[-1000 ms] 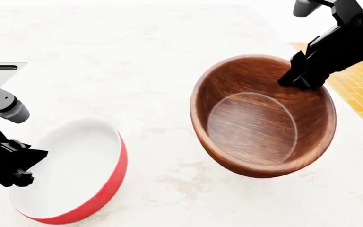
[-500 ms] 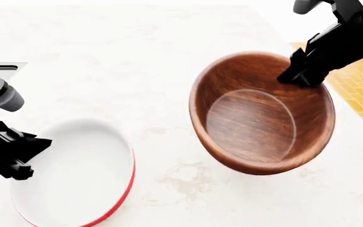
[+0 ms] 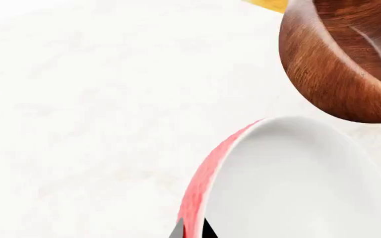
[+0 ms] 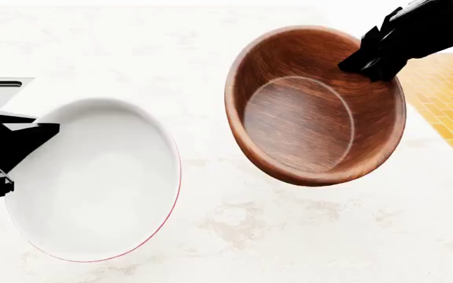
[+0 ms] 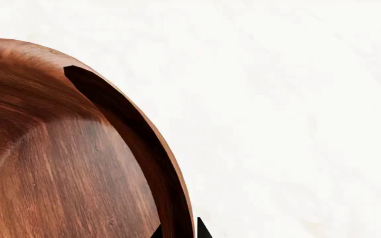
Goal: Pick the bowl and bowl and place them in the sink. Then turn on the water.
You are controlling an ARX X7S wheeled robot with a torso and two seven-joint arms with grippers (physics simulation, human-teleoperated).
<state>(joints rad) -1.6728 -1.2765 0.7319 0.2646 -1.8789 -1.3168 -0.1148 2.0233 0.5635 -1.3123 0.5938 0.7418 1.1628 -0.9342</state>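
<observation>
The red bowl (image 4: 92, 177) hangs tilted above the white marble counter (image 4: 132, 41), its white inside facing the head camera. My left gripper (image 4: 30, 138) is shut on its left rim. In the left wrist view the fingertips pinch the red rim (image 3: 194, 198) at my left gripper (image 3: 192, 229). The brown wooden bowl (image 4: 313, 112) hangs tilted at the right, with my right gripper (image 4: 368, 62) shut on its far right rim. The right wrist view shows the wooden bowl (image 5: 58, 158) clamped by my right gripper (image 5: 178, 230). Of the sink, only what looks like a grey metal corner (image 4: 2, 87) shows.
A yellow tiled floor (image 4: 447, 100) lies beyond the counter's right edge. In the left wrist view the wooden bowl (image 3: 336, 64) hangs close to the red bowl (image 3: 296, 183), with a small gap between them.
Both bowls have risen and moved away from me. The red bowl has tipped until its white inside faces up at the camera. The wooden bowl tilts more steeply.
</observation>
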